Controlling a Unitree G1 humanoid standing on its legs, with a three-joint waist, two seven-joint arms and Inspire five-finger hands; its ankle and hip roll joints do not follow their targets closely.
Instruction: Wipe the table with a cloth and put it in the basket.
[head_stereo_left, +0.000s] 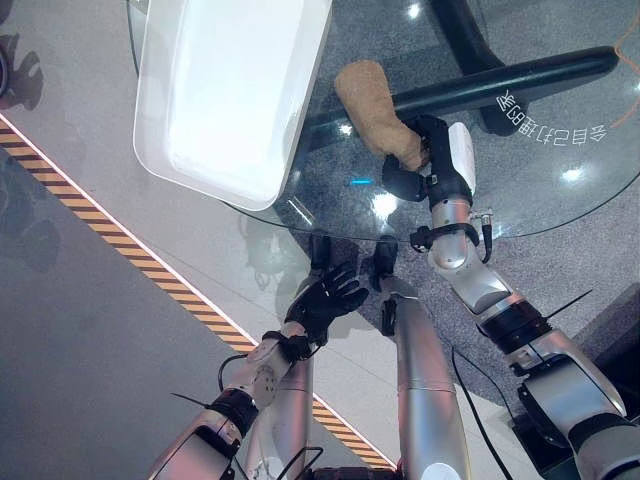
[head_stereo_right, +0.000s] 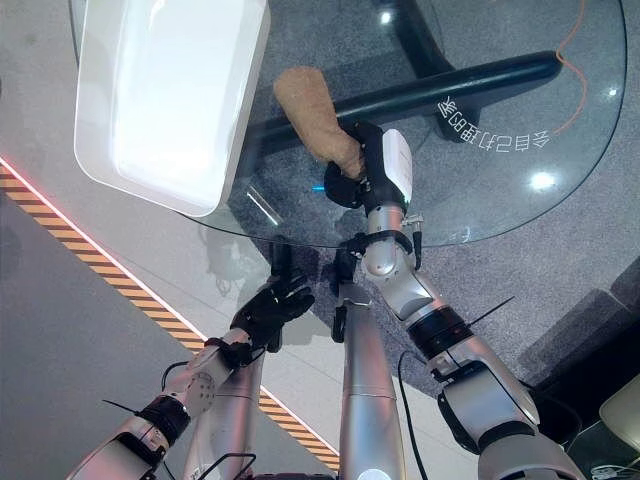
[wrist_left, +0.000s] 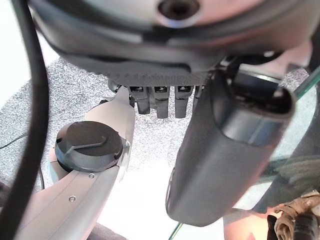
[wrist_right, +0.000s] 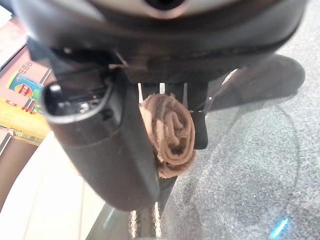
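- Round glass table (head_stereo_left: 560, 190) — hard, slick and see-through.
- White basket (head_stereo_left: 160, 150), a smooth, shallow, rounded tray on the table's edge.
- Tan cloth (head_stereo_left: 375, 115): soft, light, bunched (grab it anywhere), lying on the glass beside the basket.
- Right hand (head_stereo_left: 425, 165) is curled round the cloth's near end.
- Left hand (head_stereo_left: 325, 297) hangs below the table — fingers relaxed, holding nothing.

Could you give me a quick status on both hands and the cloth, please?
Right hand shut on brown cloth, on the glass table. Left hand open, low beside the table. White basket next to the cloth, path clear.
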